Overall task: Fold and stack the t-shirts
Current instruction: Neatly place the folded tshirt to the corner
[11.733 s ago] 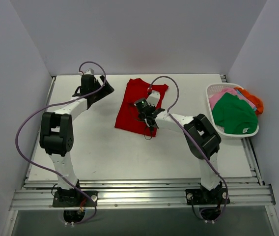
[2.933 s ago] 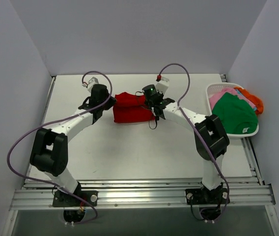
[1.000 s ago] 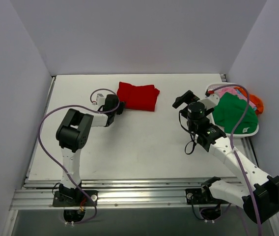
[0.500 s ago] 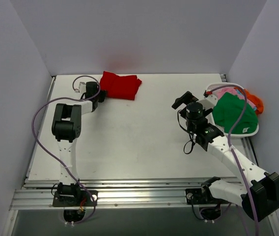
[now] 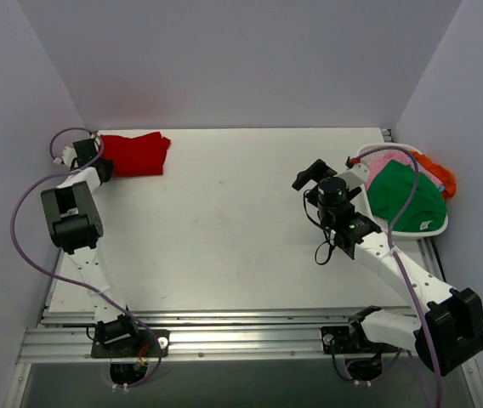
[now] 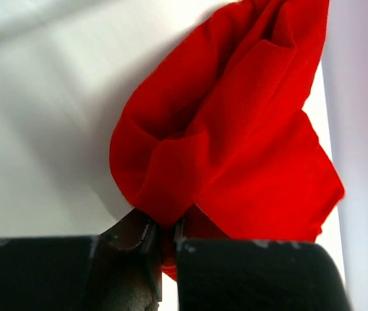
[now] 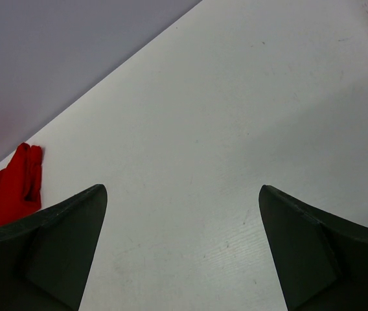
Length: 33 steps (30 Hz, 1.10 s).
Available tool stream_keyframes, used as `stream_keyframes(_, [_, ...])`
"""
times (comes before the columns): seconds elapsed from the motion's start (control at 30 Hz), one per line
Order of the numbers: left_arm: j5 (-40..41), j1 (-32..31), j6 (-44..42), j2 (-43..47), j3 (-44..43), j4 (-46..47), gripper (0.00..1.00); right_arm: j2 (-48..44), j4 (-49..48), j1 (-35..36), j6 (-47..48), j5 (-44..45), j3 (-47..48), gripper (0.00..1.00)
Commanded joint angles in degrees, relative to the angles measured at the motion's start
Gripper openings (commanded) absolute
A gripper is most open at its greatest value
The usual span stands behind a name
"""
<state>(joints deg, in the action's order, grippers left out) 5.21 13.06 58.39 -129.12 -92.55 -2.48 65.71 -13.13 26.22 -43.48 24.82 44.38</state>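
We see the overhead view evenly and brightly lit by soft light. The white table [image 5: 224,221] shows no glare, and the arms cast only faint, diffuse shadows. The red t-shirt [image 5: 135,155] throws a pink tint on the back wall [image 5: 161,93]. In the left wrist view the cloth is sharp, with a soft grey shadow beside it. The fingers [image 6: 236,272] of the left gripper [image 6: 164,233] are dark and blurred. Those of the right gripper [image 7: 181,194] are unfocused silhouettes.
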Motion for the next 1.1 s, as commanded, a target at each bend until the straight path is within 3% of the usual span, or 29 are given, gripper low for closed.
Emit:
stream_keyframes(0.0, [2.08, 2.93, -6.01, 4.23, -3.25, -7.7, 0.02, 1.08, -3.22, -0.38, -0.29, -1.88, 0.0, 0.99])
stream_keyframes(0.07, [2.09, 3.02, -7.06, 4.84, -2.2, -5.36, 0.03, 1.09, -3.05, -0.38, -0.46, -2.58, 0.0, 0.99])
stream_keyframes(0.2, [1.47, 3.11, -8.29, 5.63, -1.75, -4.46, 0.92, 0.12, -3.66, -0.38, -0.55, -2.93, -1.13, 0.99])
stream_keyframes(0.37, [2.08, 3.29, -8.56, 10.46, 0.7, -3.68, 0.94, 0.12, -3.75, -0.29, -0.64, -3.2, -1.23, 0.99])
stream_keyframes(0.57, [4.8, 1.18, -12.68, 23.9, 4.57, -3.05, 0.94, -0.15, -3.93, -0.29, -0.55, -2.93, -1.58, 0.98])
stream_keyframes(0.7, [9.89, -2.85, -18.48, 37.25, 9.04, -4.1, 0.94, -0.5, -3.57, 0.06, -0.46, -2.93, -1.58, 0.98])
stream_keyframes(0.8, [15.95, -6.63, -21.99, 43.83, 10.81, -10.24, 0.94, -0.94, -3.57, 0.06, -0.46, -2.85, -1.84, 0.98])
stream_keyframes(0.93, [17.81, -9.71, -22.88, 52.99, 22.46, -14.04, 0.94, -0.5, -3.84, 0.41, -0.46, -3.11, -2.02, 0.98])
stream_keyframes(1.07, [16.67, -12.44, -28.14, 64.49, 33.98, -9.65, 0.94, -0.15, -2.87, 1.11, -0.29, -2.41, -1.67, 0.98])
